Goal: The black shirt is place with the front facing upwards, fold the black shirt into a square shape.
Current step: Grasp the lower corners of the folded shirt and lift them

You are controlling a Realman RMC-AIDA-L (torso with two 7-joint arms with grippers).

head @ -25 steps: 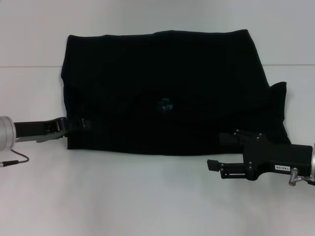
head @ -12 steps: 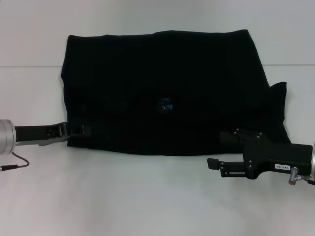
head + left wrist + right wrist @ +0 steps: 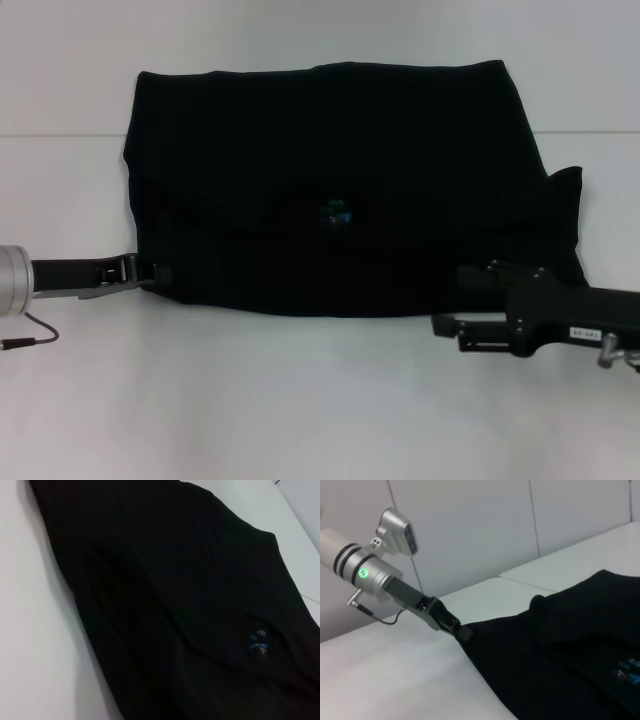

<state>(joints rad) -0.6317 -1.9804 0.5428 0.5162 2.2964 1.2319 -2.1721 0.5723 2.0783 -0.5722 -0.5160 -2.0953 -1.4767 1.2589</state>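
Nearest to me, the right gripper [image 3: 452, 325] is hovering low over the white table [image 3: 300, 400], just off the near right corner of the black shirt [image 3: 340, 190]; its fingers are spread wide, one over dark cloth and the nearer one over the table. Over on the left, the left gripper [image 3: 150, 272] is reaching in level with the tabletop and is meeting the shirt's near left corner. In the right wrist view that gripper [image 3: 462, 631] is sitting right at the cloth's edge, its tip touching the fabric, but I cannot tell whether it is pinching the hem or merely resting against it. The shirt itself is lying flat across the middle of the table as a wide, roughly rectangular dark shape, its near edge running between the two grippers. A small blue label [image 3: 336, 212] is showing near its centre, and it is also appearing in the left wrist view [image 3: 259, 643]. On the far right a sleeve [image 3: 562, 195] is sticking out past the body of the shirt
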